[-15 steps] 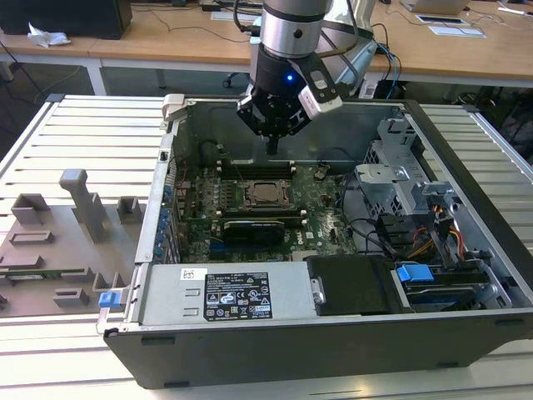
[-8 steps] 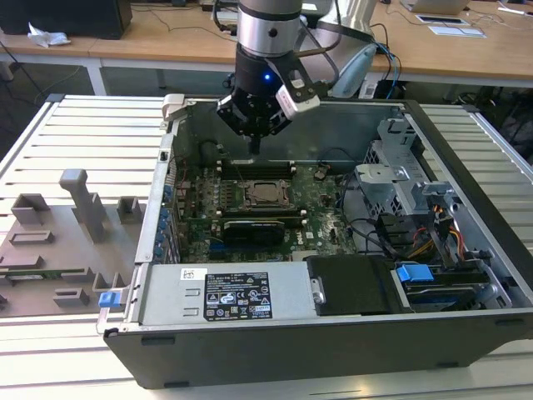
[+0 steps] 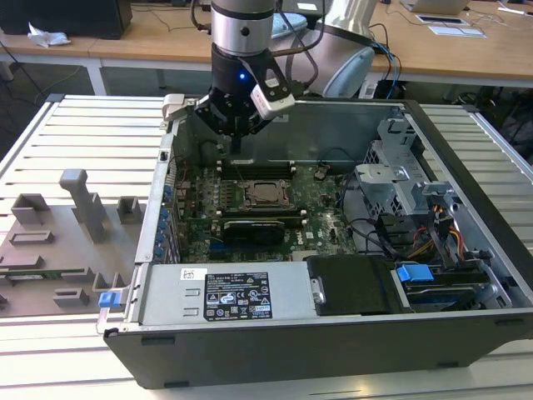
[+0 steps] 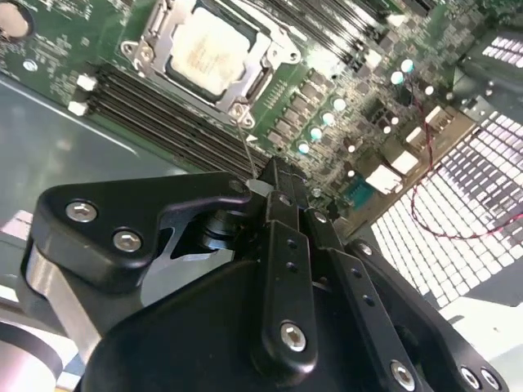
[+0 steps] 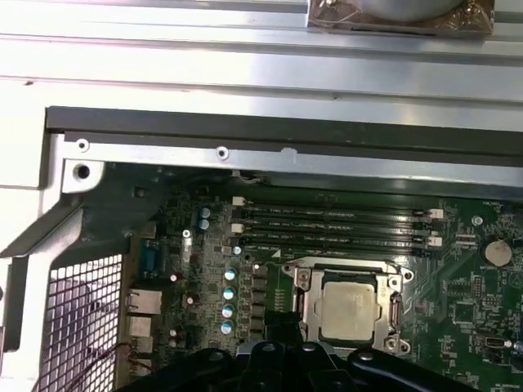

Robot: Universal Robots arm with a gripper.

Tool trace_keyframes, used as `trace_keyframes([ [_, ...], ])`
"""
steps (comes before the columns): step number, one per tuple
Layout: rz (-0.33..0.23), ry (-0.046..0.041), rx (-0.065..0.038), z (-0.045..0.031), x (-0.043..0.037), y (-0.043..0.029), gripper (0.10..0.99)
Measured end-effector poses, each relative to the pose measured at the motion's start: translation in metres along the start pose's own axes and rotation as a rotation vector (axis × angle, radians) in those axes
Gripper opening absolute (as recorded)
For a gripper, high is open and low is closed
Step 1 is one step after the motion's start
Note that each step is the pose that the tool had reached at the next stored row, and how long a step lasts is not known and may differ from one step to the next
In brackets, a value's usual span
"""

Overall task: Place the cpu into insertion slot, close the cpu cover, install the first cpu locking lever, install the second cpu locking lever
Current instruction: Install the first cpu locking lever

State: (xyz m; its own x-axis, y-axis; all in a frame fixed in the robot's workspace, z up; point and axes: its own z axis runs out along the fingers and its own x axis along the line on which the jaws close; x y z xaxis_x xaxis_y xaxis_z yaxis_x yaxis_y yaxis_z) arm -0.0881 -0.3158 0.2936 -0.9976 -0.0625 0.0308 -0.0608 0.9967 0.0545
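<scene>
Cpu lies flat in the insertion slot, with the cpu cover down around it. In the exterior view the claw hangs at about eleven o'clock of the chip, its fingers pressed together. A thin locking lever rises from the socket corner to their tips; whether it is pinched I cannot tell. Likely risk: the springy lever slips off and misses its hook, or the claw scrapes the memory slots nearby.

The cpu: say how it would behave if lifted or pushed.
The cpu is a flat metal-topped square: probably stiff and light. Its smooth top may be slippery. Framed by the cpu cover, it likely won't slide.
</scene>
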Motion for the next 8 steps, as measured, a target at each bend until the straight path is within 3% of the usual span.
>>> trace_keyframes([
  [2, 0.0, 0.0, 0.0, 0.0024, 0.0071, 0.0045, 0.106],
  [8, 0.0, 0.0001, 0.0, 0.0096, 0.0148, 0.0088, 0.106],
])
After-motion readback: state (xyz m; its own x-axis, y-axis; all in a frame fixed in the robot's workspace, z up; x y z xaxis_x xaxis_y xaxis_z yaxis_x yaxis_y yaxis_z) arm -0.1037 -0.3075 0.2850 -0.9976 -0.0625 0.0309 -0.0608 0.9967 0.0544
